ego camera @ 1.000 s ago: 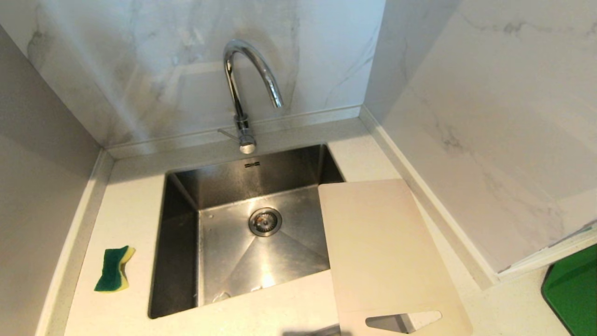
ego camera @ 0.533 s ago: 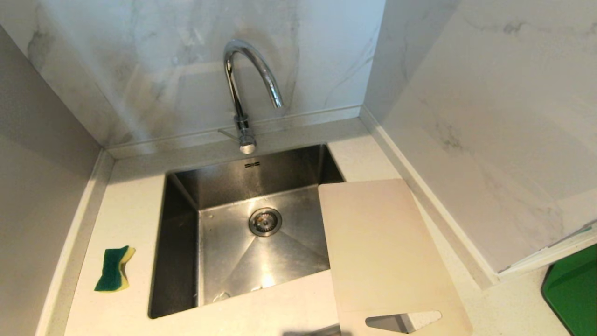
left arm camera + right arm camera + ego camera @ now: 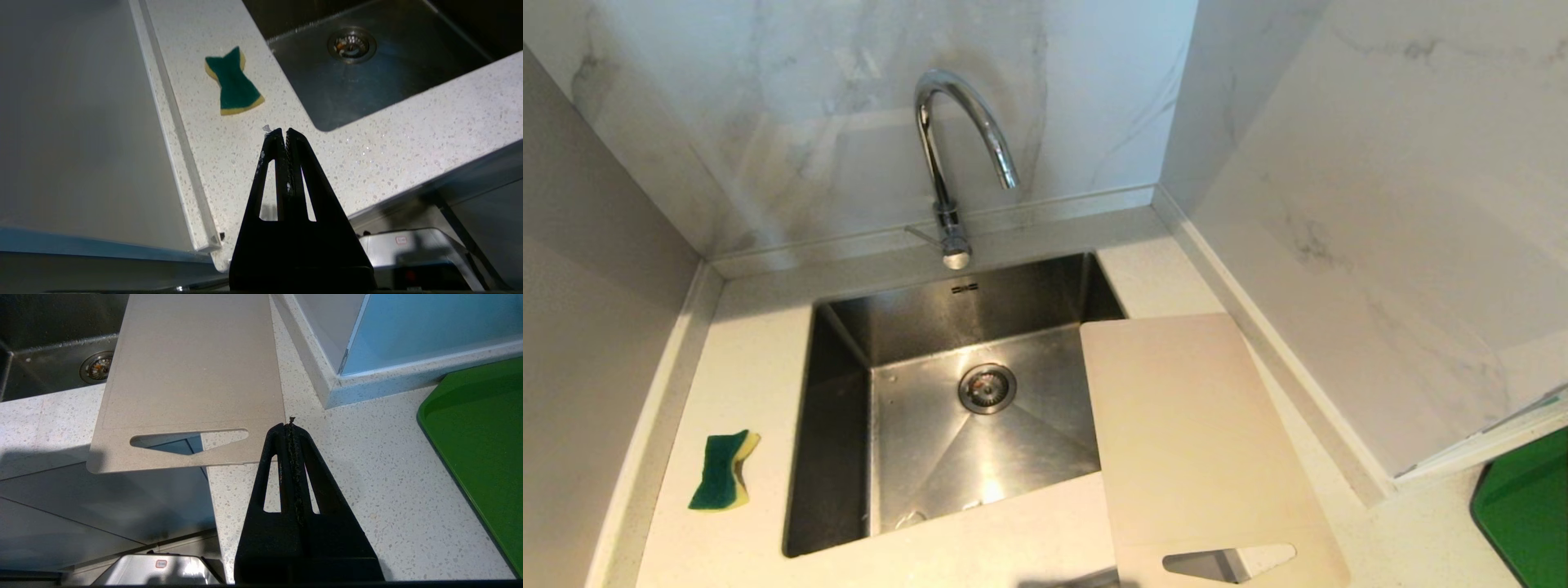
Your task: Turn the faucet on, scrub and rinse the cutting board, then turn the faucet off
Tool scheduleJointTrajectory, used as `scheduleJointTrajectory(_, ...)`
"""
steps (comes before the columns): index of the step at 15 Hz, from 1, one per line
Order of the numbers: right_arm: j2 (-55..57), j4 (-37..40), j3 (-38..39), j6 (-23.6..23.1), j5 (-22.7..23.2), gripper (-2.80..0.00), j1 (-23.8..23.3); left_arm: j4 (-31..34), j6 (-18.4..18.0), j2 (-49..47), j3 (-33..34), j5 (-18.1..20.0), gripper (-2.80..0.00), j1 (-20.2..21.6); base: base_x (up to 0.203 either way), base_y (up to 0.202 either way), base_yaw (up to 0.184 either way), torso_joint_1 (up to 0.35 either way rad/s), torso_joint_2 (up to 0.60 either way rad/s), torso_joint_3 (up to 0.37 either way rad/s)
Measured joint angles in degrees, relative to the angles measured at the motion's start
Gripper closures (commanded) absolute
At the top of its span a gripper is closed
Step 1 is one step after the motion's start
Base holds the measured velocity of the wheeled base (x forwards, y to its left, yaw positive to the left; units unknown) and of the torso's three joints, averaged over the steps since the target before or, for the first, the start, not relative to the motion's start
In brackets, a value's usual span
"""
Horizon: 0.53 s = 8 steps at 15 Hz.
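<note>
ahead of my left gripper (image 3: 285, 131), past the near edge of the tabletop (image 3: 367, 159), the green and yellow sponge (image 3: 233, 83) is lying flat, with the steel sink (image 3: 380, 81) off to one side of it. my left gripper is held well above the tabletop with its fingers pressed together and nothing between them. my right gripper (image 3: 291, 426) is just as empty and closed, hovering just beside the handle end of the cutting board (image 3: 192, 363), whose near corner is jutting over the tabletop's edge while its far end is overhanging the sink.

beyond both grippers, at the back rim of the sink, the faucet (image 3: 956, 155) is standing dry, its thin lever (image 3: 923, 234) pointing sideways from the base; no water is running.

i am judging the first step to be that lever. to do it well i am planning to bring my left gripper over the sink without brushing the arched spout, meet the lever near its free tip with fingers closed, and push gently so the flow is starting modest and not splashing off the board.
</note>
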State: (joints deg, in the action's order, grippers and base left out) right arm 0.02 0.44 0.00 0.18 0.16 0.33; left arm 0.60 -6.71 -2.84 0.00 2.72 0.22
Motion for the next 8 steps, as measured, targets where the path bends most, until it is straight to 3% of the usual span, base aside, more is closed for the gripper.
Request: scheduleJointTrajectory(8,0.0,0.0,0.0,0.0,0.0,0.0,0.0,0.15,1.59,2.82,0.0,-0.72,0.0,-0.15,0.0,0.0,0.0,0.0,0.0,0.0)
